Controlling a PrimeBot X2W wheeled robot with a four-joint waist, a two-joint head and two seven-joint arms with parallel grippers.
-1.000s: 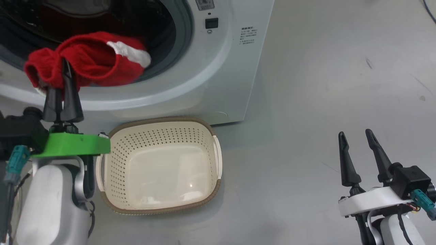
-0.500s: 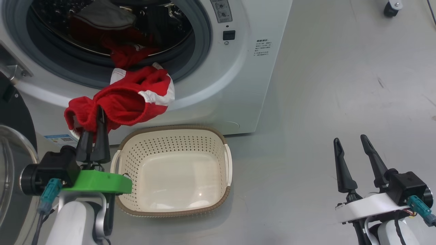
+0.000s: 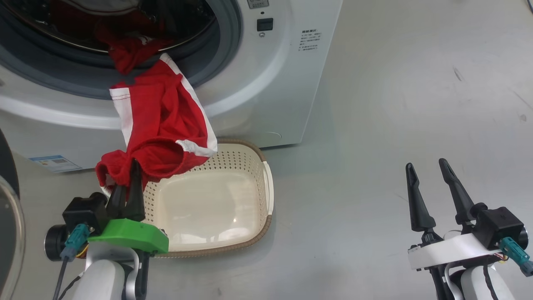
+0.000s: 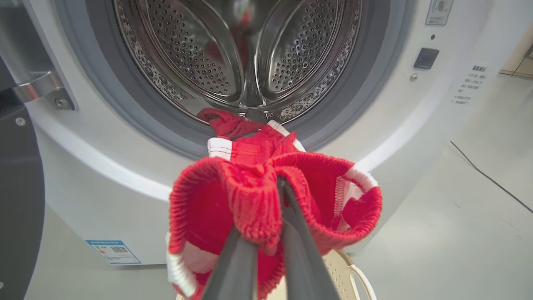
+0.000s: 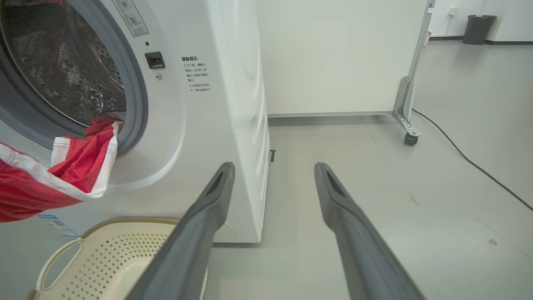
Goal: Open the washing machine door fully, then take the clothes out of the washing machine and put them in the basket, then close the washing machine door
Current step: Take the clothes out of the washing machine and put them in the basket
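Head view: unloading step, red garment [image 3: 160,125] strung between washing machine [image 3: 258,91] and basket [image 3: 266,196].
Left gripper [image 3: 130,175] clamped shut on the garment's lower end, above the basket's left rim; upper end inside the machine mouth. Right gripper [image 3: 425,163] spread wide, empty. Next, by judgement: draw cloth clear, release over basket.
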